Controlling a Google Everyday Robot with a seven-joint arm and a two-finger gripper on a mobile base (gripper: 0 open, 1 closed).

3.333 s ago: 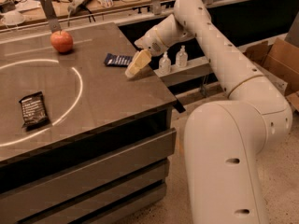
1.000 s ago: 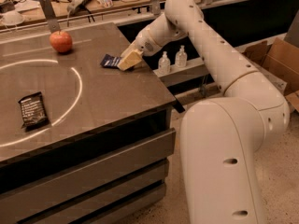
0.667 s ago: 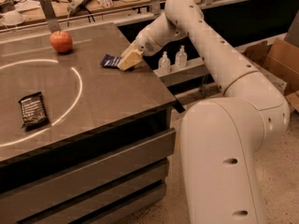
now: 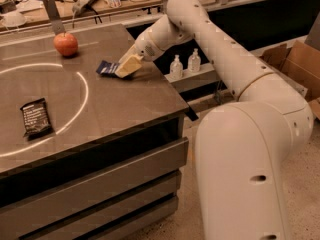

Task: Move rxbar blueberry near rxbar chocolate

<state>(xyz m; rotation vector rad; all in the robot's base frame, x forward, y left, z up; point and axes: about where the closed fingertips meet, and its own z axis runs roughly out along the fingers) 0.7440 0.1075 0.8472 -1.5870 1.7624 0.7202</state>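
The gripper (image 4: 127, 66) holds the one blue bar (image 4: 106, 67) near the counter's (image 4: 125, 104) right edge. One black bar (image 4: 36, 117) lies near the front-left corner.

Cream gripper (image 4: 128, 66) — at navy rxbar blueberry (image 4: 106, 67)

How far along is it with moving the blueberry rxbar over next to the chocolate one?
Done: the gripper is at the rxbar blueberry, far right on the table. In hand: holding it and moving it left. Left: carrying it the rest of the way across to the rxbar chocolate at front left.

Tool (image 4: 127, 66) at rxbar blueberry (image 4: 106, 68), table's (image 4: 125, 104) right
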